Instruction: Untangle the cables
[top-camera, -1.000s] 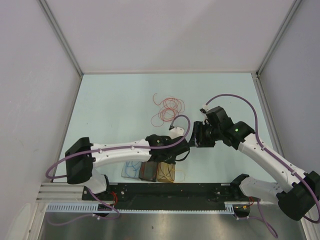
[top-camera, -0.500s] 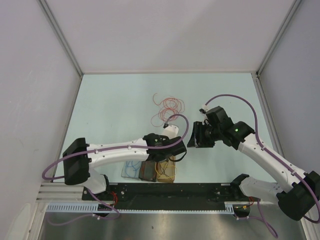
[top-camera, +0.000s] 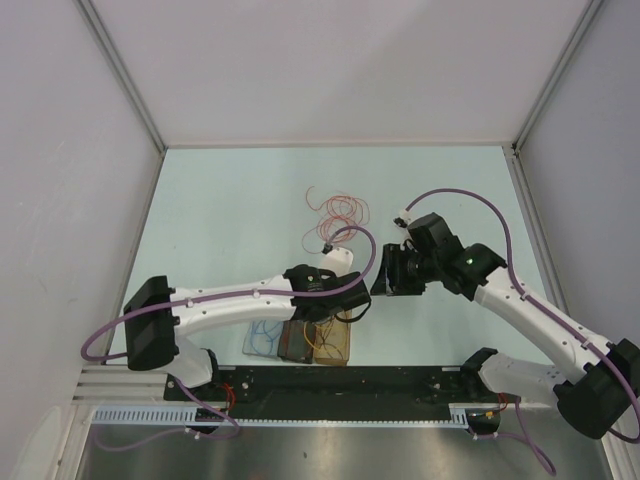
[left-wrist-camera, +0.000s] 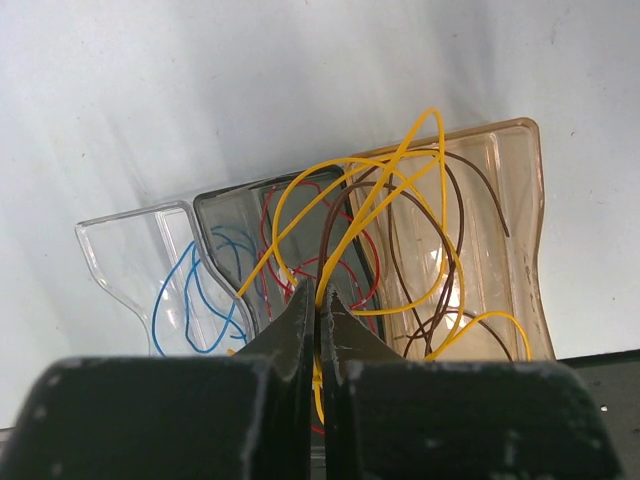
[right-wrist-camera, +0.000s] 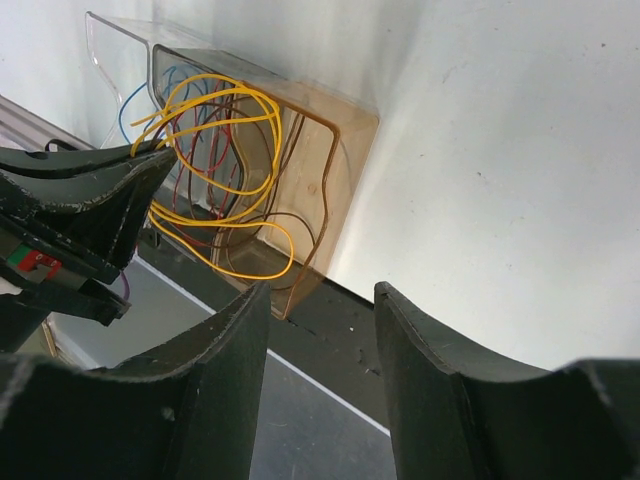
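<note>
Left gripper (left-wrist-camera: 318, 296) back, on yellow cable (right-wrist-camera: 240, 274)

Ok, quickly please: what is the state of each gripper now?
Left gripper: closed, pinching the yellow cable.
Right gripper: open, holding nothing.

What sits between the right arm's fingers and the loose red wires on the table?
Seen from above, the left arm's purple cable arcs between the right fingers and the red wires; nothing else visible.
</note>
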